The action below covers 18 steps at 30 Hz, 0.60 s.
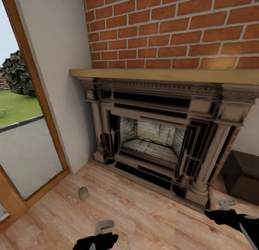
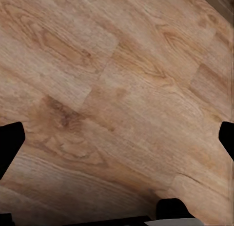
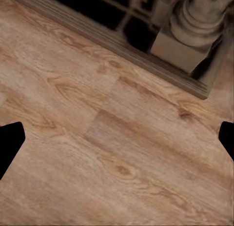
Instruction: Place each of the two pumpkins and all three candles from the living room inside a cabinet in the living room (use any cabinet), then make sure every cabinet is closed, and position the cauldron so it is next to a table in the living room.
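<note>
A grey-beige candle [image 1: 83, 193] is lying on the wood floor [image 1: 144, 214] at eleven o'clock from the left gripper [image 1: 103, 226] — both grippers, the right gripper [image 1: 226, 204] included, are hanging spread, gripping nothing.

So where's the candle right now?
Head view: one candle sits on the wood floor at lower left, between the glass door and the fireplace surround.
</note>
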{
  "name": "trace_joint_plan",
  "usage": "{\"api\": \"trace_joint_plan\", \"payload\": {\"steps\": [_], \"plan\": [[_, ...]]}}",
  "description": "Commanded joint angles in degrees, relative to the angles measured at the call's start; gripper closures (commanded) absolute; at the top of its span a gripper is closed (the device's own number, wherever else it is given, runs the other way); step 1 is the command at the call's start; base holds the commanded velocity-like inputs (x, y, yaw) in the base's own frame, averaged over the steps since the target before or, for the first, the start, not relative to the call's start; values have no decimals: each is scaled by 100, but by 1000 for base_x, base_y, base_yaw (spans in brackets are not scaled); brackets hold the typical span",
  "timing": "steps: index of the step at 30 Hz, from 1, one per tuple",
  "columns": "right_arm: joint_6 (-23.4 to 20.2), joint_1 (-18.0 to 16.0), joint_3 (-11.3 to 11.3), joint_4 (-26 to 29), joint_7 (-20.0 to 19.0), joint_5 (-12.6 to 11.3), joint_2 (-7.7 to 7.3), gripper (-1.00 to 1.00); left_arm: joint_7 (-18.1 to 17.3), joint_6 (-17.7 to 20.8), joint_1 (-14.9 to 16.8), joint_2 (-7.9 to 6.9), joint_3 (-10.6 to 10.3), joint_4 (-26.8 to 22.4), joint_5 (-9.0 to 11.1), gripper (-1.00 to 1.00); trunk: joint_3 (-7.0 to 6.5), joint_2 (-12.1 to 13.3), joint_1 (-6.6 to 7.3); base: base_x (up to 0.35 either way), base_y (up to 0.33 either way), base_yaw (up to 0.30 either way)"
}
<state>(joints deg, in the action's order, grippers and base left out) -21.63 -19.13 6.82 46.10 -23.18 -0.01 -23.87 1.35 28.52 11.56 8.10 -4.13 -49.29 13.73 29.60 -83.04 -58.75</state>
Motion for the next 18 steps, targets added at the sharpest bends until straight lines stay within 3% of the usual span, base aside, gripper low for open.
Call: {"api": "trace_joint_plan", "payload": {"steps": [1,8,18], "plan": [[-31,-3,14,4,-30,1,3,-100,14,31,2,1,0,-11,33,-100,6,-4,2,-195,-291,-279],[-26,-3,13,4,-29,-1,5,-100,14,31,-1,2,-1,-7,32,-100,6,-4,2,-158,-307,-279],[-4,-3,13,8,-29,-6,8,-100,7,31,-3,7,-8,11,36,-100,6,-4,2,-33,-336,-279]]}}
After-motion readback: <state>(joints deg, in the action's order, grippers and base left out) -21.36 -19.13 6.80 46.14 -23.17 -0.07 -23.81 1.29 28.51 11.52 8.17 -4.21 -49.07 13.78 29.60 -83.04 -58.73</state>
